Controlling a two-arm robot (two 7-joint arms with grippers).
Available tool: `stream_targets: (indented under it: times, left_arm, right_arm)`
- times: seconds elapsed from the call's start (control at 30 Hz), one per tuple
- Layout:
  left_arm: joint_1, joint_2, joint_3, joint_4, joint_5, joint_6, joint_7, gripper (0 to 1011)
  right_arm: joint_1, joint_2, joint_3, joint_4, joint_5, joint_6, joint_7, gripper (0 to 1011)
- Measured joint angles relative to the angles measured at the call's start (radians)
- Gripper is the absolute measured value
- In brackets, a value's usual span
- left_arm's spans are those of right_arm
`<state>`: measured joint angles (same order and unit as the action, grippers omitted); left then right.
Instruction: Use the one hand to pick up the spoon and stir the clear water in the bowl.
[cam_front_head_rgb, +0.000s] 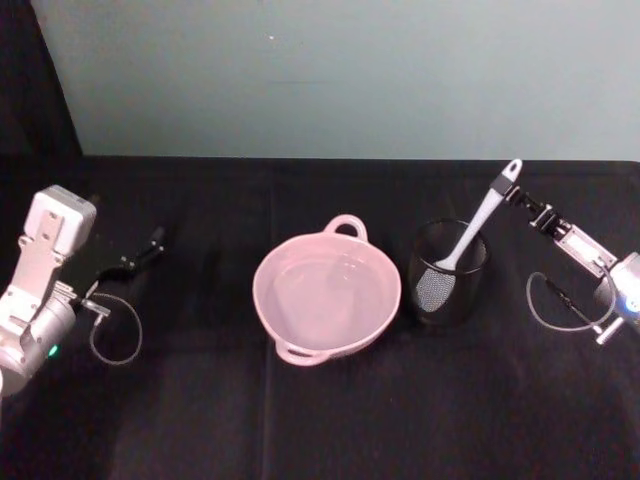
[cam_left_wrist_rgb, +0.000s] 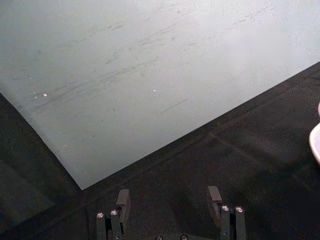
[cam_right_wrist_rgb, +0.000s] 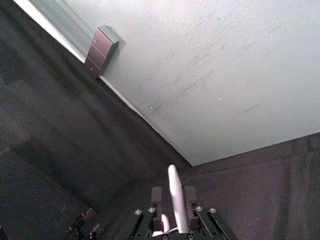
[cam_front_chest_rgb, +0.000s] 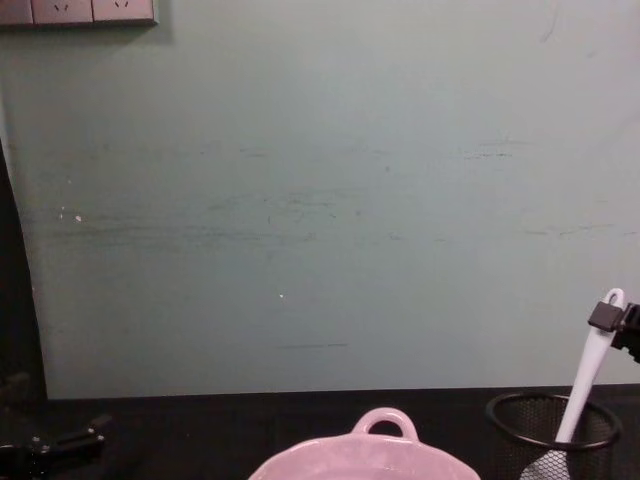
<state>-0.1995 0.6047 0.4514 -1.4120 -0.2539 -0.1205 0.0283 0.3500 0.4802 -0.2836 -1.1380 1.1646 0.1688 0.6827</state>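
Right of the bowl (cam_front_head_rgb: 262, 300), the right hand (cam_front_head_rgb: 514, 192) grips the spoon (cam_front_head_rgb: 480, 225) standing in the mesh cup (cam_front_head_rgb: 470, 295). Left of it, the left hand (cam_front_head_rgb: 155, 240) rests open.

The right gripper (cam_front_head_rgb: 513, 193) is raised on an outstretched arm at the right, its fingers (cam_right_wrist_rgb: 158, 195) closed on the spoon (cam_front_head_rgb: 480, 225) handle. The left gripper (cam_front_head_rgb: 152, 243) is held low at the left, fingers (cam_left_wrist_rgb: 123, 200) spread apart.

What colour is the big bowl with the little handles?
The bowl is pale pink and shiny. It shows best in the head view.
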Motion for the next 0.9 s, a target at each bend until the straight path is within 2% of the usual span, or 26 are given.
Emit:
stream_targets:
  times: [0.03, 0.2, 0.3, 0.4, 0.6, 0.63, 0.73, 0.9]
  left_arm:
    - [0.000, 0.000, 0.000, 0.000, 0.000, 0.000, 0.000, 1011]
    - [0.000, 0.000, 0.000, 0.000, 0.000, 0.000, 0.000, 1011]
    - [0.000, 0.000, 0.000, 0.000, 0.000, 0.000, 0.000, 1011]
    - [0.000, 0.000, 0.000, 0.000, 0.000, 0.000, 0.000, 1011]
    - [0.000, 0.000, 0.000, 0.000, 0.000, 0.000, 0.000, 1011]
    - [0.000, 0.000, 0.000, 0.000, 0.000, 0.000, 0.000, 1011]
    - [0.000, 0.000, 0.000, 0.000, 0.000, 0.000, 0.000, 1011]
    - [0.000, 0.000, 0.000, 0.000, 0.000, 0.000, 0.000, 1011]
  right_arm:
    - [0.000, 0.001, -0.001, -0.001, 0.001, -0.001, 0.000, 254]
    - [-0.001, 0.012, -0.006, -0.015, 0.011, -0.011, 0.000, 133]
    - [-0.003, 0.020, -0.012, -0.028, 0.008, -0.021, -0.003, 123]
    - [-0.009, 0.038, -0.026, -0.059, -0.017, -0.046, -0.018, 123]
    - [-0.025, 0.084, -0.062, -0.151, -0.130, -0.117, -0.092, 123]
    - [-0.025, 0.084, -0.062, -0.151, -0.130, -0.117, -0.092, 123]
    - [-0.032, 0.101, -0.065, -0.197, -0.168, -0.130, -0.120, 123]
    - [-0.046, 0.130, -0.056, -0.294, -0.219, -0.143, -0.154, 123]
